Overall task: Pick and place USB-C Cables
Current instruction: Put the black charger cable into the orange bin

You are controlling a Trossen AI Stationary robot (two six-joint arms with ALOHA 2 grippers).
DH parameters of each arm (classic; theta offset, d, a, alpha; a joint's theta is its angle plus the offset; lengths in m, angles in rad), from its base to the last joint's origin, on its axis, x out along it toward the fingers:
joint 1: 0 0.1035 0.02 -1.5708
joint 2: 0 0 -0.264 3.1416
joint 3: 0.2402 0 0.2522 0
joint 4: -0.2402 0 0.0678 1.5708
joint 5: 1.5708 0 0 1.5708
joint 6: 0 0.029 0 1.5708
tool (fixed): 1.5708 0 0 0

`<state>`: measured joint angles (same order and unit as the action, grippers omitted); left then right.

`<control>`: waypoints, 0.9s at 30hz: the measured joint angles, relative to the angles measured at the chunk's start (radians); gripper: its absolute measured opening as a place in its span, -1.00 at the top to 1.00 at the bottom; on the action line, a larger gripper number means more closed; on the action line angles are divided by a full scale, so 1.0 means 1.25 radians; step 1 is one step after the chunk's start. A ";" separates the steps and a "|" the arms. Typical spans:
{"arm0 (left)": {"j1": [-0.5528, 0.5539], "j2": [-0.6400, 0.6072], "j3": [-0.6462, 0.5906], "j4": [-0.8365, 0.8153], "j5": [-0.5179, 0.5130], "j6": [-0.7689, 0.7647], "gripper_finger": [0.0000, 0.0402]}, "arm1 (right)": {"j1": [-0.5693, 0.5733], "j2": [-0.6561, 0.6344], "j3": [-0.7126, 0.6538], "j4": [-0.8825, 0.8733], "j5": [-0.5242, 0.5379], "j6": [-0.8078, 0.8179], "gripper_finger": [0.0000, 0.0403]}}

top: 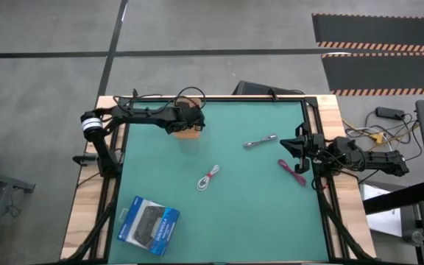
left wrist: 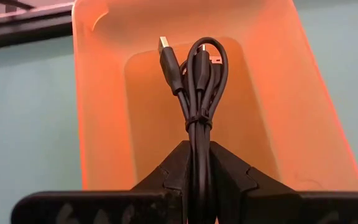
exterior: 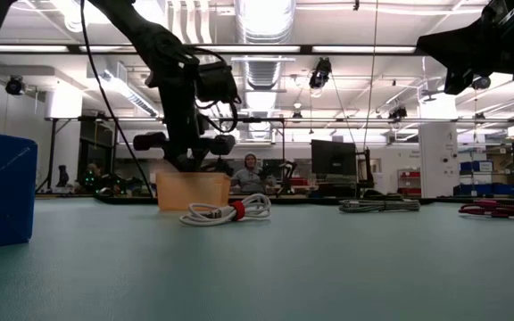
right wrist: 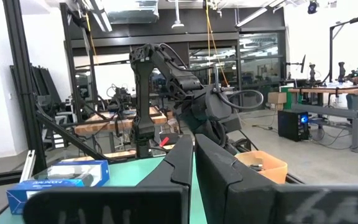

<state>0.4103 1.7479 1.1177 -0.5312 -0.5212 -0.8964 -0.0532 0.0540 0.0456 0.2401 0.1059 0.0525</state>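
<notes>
My left gripper (left wrist: 197, 148) points down over the orange bin (left wrist: 104, 93), shut on the black USB-C cable (left wrist: 199, 74). In the high view this gripper (top: 190, 126) hides the cable above the bin (top: 190, 135) at the far left of the mat. The white cable (top: 208, 177) lies mid-mat, the silver-grey cable (top: 260, 140) farther right, and the magenta cable (top: 291, 171) near the right edge. My right gripper (top: 298, 147) waits shut at the right edge, above the mat. My left gripper pinches the black bundle between its two fingers, on the straight stretch (left wrist: 198, 134) below the tie. The fingers come from above and lie along the cable. Its looped end and connectors (left wrist: 166, 53) stick out past the fingertips into the bin's opening; whether they touch its floor cannot be told.
A blue-and-black box (top: 149, 225) sits at the mat's near left corner. The green mat (top: 256, 213) has wooden borders and black frame rails along its sides. In the low view the white cable (exterior: 226, 211) lies in front of the bin (exterior: 190, 190). People sit in the room behind.
</notes>
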 joint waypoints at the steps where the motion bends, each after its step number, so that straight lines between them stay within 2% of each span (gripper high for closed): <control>1: 0.000 0.000 -0.002 0.001 0.003 -0.011 0.84 | 0.000 0.000 0.000 0.000 0.000 0.000 0.96; 27: 0.000 0.000 -0.011 0.001 0.016 -0.018 0.84 | 0.000 0.000 0.000 0.000 0.000 0.000 0.96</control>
<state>0.4099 1.7474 1.1042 -0.5305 -0.5007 -0.9184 -0.0532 0.0540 0.0456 0.2401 0.1059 0.0525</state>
